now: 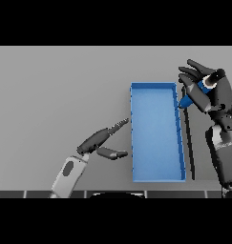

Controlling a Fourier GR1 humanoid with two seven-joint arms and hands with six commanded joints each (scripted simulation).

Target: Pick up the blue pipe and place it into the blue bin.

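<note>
Head view: left hand (99,141) relaxed, fingers straight, idle just left of blue bin (156,172). Right hand (208,91) grips blue pipe (193,95), raised beside bin's far right corner. Carry step; next, shift left over bin, release.

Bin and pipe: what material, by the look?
Blue bin: likely moulded plastic, matte; thin straight walls, uniform flat colour, no glare. Blue pipe, held in the right hand: possibly plastic too, same matte blue; mostly covered, so unsure.
</note>
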